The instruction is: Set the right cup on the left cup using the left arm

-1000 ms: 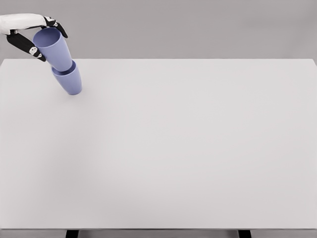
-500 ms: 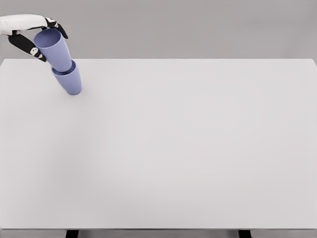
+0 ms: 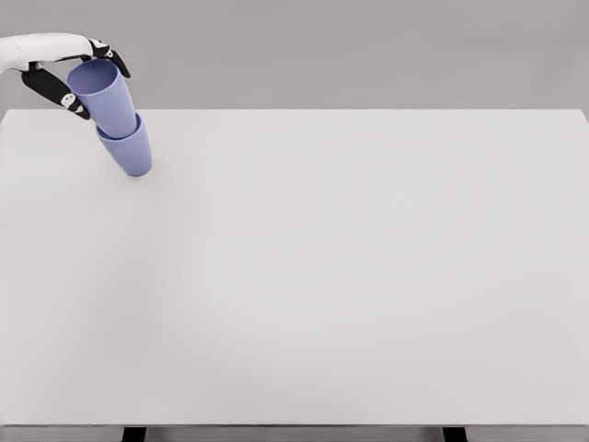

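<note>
— Table (image 3: 350, 276) first, from the head view: what is sitting on it besides the cups?

— Nothing else is showing up. The white top is filling nearly the whole picture, with a plain grey wall running behind it and two dark legs (image 3: 134, 434) peeking out under the near edge. Nothing is standing between the cups and the rest of the surface.

— And where are the cups sitting?

— Both are staying at the far left corner of the table. The lower purple cup (image 3: 129, 152) is resting on the tabletop near the far edge, and it is standing upright, with its mouth facing up. The upper purple cup (image 3: 101, 92) is sitting with its base nested into the mouth of the lower one, standing the same way, so the pair is forming one upright stack.

— What is the left hand (image 3: 69, 69) doing?

— It is coming in from the left edge of the picture, white at the wrist and dark at the fingers. The fingers (image 3: 112, 55) are curling round the rim of the upper cup on its far side, while the thumb (image 3: 55, 89) is lying against the near left wall of that cup. So the hand is half closed around the upper cup, touching it on both sides close to the rim. It is not touching the lower cup.

— And the right hand?

— It is not appearing anywhere in this view.
</note>
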